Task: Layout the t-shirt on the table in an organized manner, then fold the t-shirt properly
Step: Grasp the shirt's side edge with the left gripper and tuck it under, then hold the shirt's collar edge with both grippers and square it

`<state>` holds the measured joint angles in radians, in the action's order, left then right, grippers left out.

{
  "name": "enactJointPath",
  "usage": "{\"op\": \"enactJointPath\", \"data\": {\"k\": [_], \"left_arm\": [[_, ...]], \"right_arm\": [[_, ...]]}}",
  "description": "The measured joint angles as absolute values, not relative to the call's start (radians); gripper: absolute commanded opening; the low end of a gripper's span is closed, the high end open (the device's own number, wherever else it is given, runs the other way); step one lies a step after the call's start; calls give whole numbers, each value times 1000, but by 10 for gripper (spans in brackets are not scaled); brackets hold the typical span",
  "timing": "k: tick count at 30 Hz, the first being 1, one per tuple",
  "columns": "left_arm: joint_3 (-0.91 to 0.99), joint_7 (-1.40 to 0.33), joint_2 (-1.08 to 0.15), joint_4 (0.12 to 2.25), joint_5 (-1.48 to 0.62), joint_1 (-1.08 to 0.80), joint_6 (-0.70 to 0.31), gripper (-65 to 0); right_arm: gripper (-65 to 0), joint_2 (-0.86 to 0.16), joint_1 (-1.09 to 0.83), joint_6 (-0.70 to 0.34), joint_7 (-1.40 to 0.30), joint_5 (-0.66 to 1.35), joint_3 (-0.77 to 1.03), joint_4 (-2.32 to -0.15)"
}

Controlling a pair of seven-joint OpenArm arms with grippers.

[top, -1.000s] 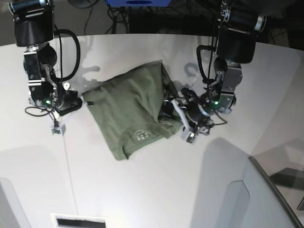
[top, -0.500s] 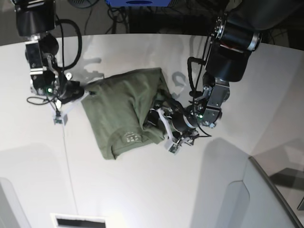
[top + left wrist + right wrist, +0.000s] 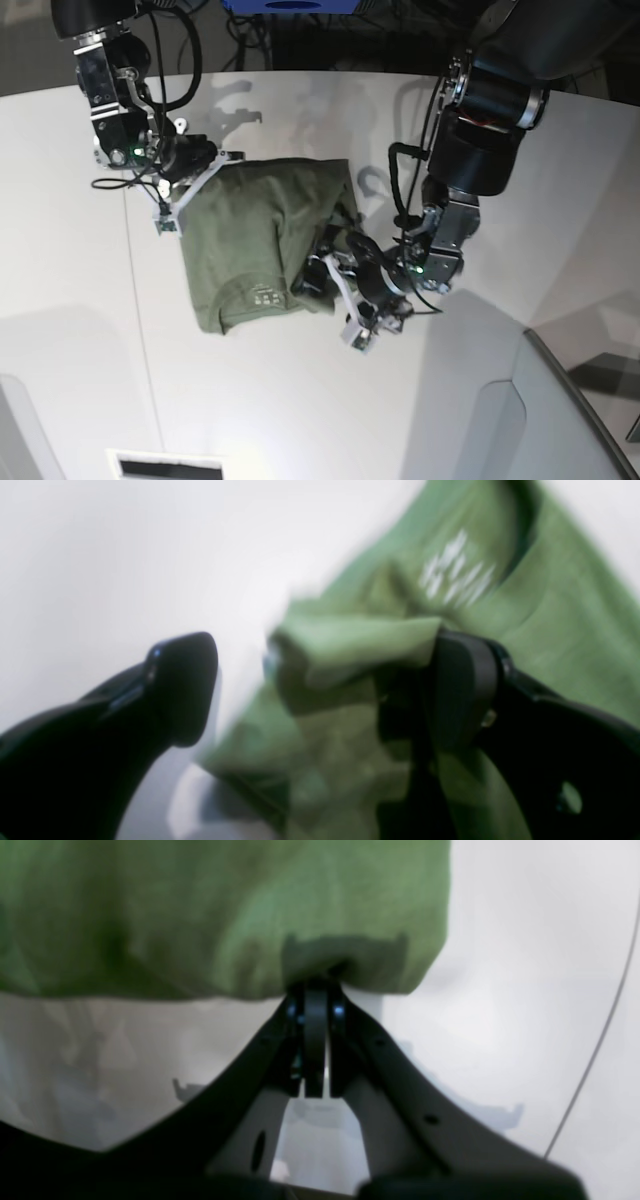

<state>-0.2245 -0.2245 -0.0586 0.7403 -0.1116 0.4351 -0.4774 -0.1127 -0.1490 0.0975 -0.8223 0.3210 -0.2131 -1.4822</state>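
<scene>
Spreading across the table [image 3: 300,400], the t-shirt [image 3: 250,240] lies bunched and partly doubled over near the middle, collar end toward the camera and its white neck label [image 3: 266,296] showing. No containers appear in any view.

Judging by the rumpled cloth and both arms at its edges, the layout step is in hand; folding has not begun.

At the base view's right, the left gripper [image 3: 335,280] sits at the shirt's near right edge. Its wrist view is blurred, with the fingers [image 3: 182,690] standing wide apart and a fold of fabric lying against the inner face of one; no pinch is made there.

At the base view's left, the right gripper [image 3: 195,165] meets the shirt's far left corner. Its wrist view shows the jaws brought tightly together on the hem [image 3: 345,960], the cloth hanging from the tips above the white surface.

The next move probably calls for the left gripper to close on the fabric between its fingers. Both arms would then need to draw apart, pulling the shirt taut and flat. Sleeves and hem must be squared before any fold, and the doubled-over right side looks the hardest part to free.
</scene>
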Motion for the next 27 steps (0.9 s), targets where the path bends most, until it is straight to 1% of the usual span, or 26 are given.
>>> {"op": "enactJointPath", "data": {"k": [3, 5, 8, 10, 15, 17, 20, 24, 27], "left_arm": [[-222, -234, -94, 834, -116, 440, -480, -28], [-218, -305, -115, 900, -113, 439, -470, -28], [-219, -368, -128, 1010, -115, 413, -474, -28], [-221, -415, -139, 1084, -121, 388, -490, -28], [-196, -505, -177, 1227, -113, 316, -485, -28], [-139, -513, -170, 1284, -113, 273, -485, -28], [-97, -516, -115, 1345, -112, 207, -477, -28], [-142, -513, -51, 1358, -113, 152, -490, -28], [-180, -509, -44, 1355, -117, 130, -493, -28]], "right_arm": [[-642, -115, -149, 97, -828, 320, -213, -1483], [-642, -115, -148, 97, -827, 321, -213, -1483], [-642, -114, -148, 97, -831, 315, -211, -1488], [-642, -110, -151, 97, -836, 321, -181, -1515], [-642, -115, -149, 96, -862, 312, -107, -1562], [-642, -115, -151, 96, -868, 311, -103, -1586], [-642, -115, -144, 91, -865, 314, -105, -1627], [-642, -118, -134, 83, -866, 310, -125, -1658], [-642, -135, -143, 23, -865, 315, -190, -1676]]}}
